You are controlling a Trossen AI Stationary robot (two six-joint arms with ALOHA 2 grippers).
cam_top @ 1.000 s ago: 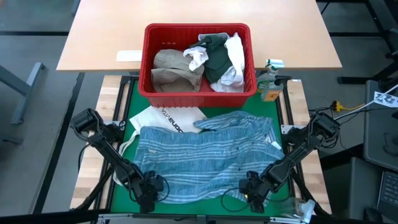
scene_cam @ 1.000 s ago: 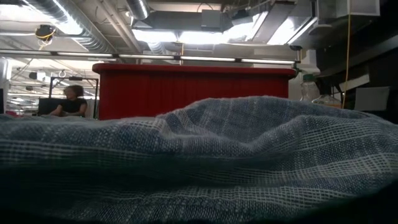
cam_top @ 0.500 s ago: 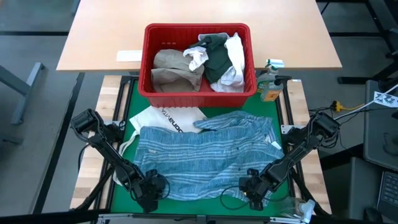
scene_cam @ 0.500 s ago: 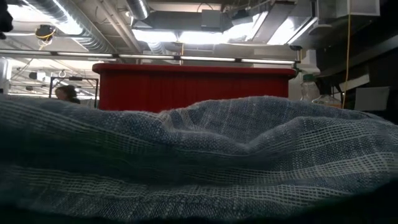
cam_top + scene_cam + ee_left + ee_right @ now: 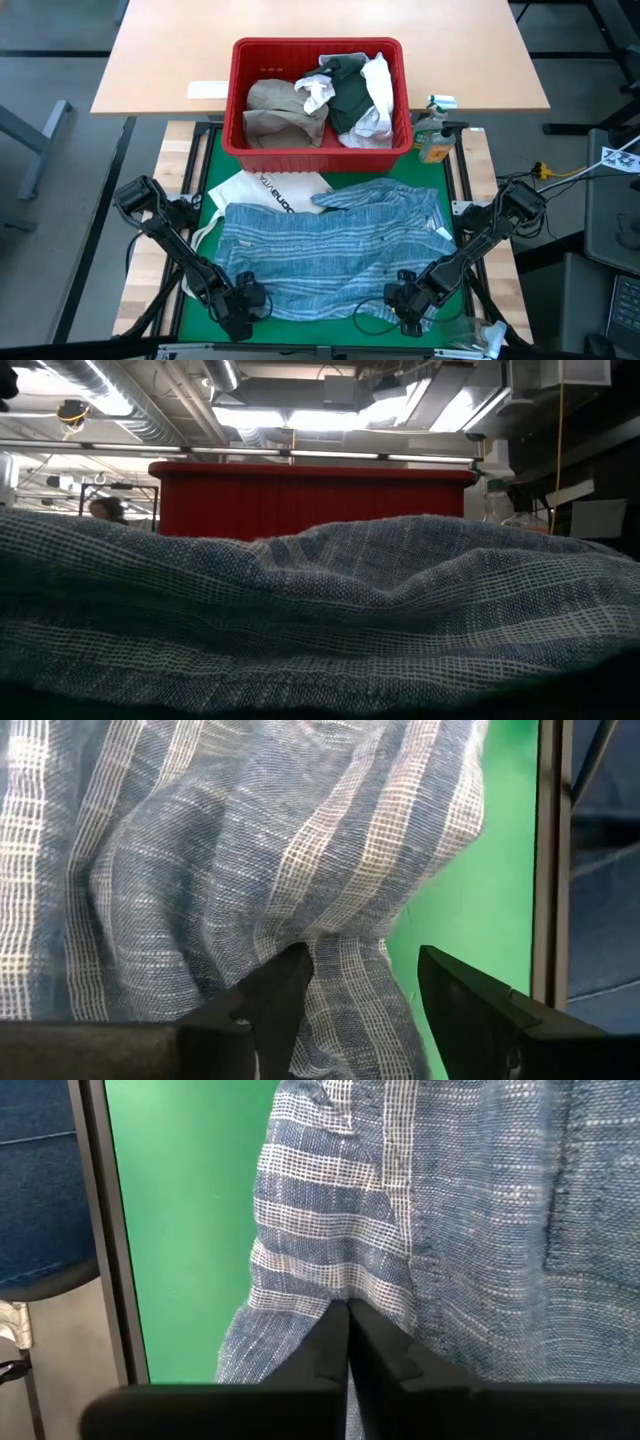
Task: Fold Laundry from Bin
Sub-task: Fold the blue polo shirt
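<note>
Blue-striped woven cloth [image 5: 330, 250] lies spread on the green mat [image 5: 213, 165], just in front of the red plastic bin [image 5: 318, 147] w/ more laundry. Right gripper [image 5: 347, 1342] has just pinched shut on the cloth's near hem; left gripper [image 5: 362, 988] has spread open, fabric between fingers, not yet clamped. Fold prob. starts once left closes.

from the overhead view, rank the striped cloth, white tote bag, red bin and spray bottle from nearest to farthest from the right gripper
From the right gripper, at the table's near right:
1. Striped cloth, pinched in its shut jaws.
2. White tote bag, mid-table, left of centre.
3. Spray bottle, far right edge.
4. Red bin, far side.
Bag and bottle are too close to call.
</note>
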